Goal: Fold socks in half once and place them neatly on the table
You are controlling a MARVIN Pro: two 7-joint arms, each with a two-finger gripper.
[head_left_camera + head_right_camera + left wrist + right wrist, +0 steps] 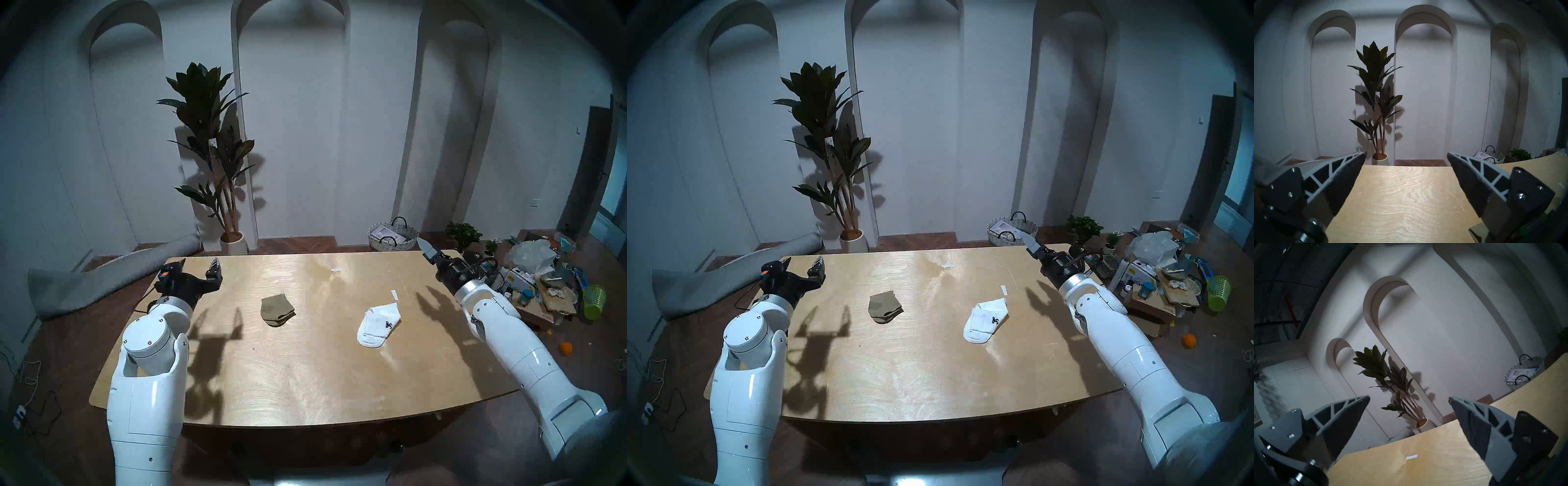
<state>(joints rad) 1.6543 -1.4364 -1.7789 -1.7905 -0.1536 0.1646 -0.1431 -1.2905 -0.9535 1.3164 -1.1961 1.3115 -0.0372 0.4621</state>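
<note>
The olive-brown sock lies doubled over, left of the middle of the wooden table. The white sock lies doubled over to its right, with its black emblem facing up. My left gripper is open and empty above the table's far left corner. My right gripper is open and empty above the far right corner. Both are well away from the socks. The left wrist view shows part of the olive-brown sock; the right wrist view shows no socks.
Two small white paper strips lie on the far part of the table; one also shows in the right wrist view. Behind the table are a potted plant and a woven basket. Clutter lies on the floor to the right. A rolled grey mat lies to the left.
</note>
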